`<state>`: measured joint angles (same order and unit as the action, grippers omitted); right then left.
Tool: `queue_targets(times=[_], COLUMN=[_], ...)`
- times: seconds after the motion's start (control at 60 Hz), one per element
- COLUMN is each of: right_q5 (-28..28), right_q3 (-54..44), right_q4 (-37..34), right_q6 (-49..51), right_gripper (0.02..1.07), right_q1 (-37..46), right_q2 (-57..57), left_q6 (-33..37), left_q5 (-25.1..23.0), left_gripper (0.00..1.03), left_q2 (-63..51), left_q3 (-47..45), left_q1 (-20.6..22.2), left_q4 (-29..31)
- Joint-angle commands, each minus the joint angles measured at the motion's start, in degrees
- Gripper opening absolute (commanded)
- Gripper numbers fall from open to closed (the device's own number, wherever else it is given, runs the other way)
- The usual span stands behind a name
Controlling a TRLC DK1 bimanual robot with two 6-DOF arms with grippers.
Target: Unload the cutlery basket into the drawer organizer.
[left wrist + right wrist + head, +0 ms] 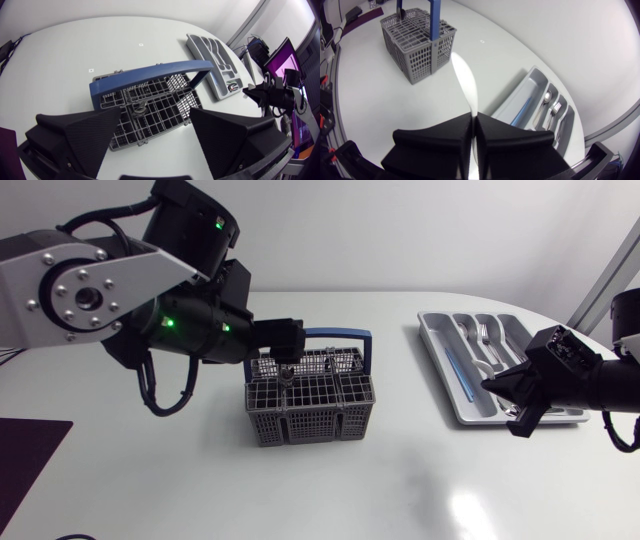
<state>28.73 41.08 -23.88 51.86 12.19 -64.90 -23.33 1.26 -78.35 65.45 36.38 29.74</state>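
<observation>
Left gripper point(155, 111) hung open over basket point(310, 415), table centre; one utensil point(139, 107) visible inside. Right gripper point(473, 116) closed on apparent knife point(465, 82) beside organizer point(432, 340), 3 o'clock of basket. Advised: descend vertically, straddle utensil, clear blue handle point(150, 77).

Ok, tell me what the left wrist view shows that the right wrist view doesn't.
Only the left wrist view: the basket's inside seen from above, with a dark item in one compartment, under the open left tool. Only the right wrist view: a spoon and a fork lying in the organizer. Both: the grey basket with its blue handle, the organizer, the white table.
</observation>
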Motion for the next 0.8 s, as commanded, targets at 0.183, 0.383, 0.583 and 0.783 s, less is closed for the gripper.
queue_targets(times=[0.183,0.383,0.583,0.783], right_q5=[-0.43,-5.53,-12.47,-18.36], right_q3=[9.81,16.31,20.27,20.53], right_q4=[-4.42,-6.0,-2.22,4.1], right_q6=[23.2,38.14,47.02,52.12], right_gripper=[0.08,0.08,0.08,0.08], right_q1=[10.14,14.8,16.56,16.99], right_q2=[-16.31,-26.59,-35.03,-40.04], left_q6=[4.7,6.19,6.9,7.51], left_q5=[-0.64,-0.64,-0.55,-0.38], left_gripper=[0.98,0.98,0.98,0.98], left_q2=[1.88,3.46,4.34,5.57], left_q3=[-4.81,-8.15,-11.05,-13.77], left_q1=[-1.14,-1.05,-0.35,-0.08], left_q4=[-0.29,-0.29,-0.29,-0.29])
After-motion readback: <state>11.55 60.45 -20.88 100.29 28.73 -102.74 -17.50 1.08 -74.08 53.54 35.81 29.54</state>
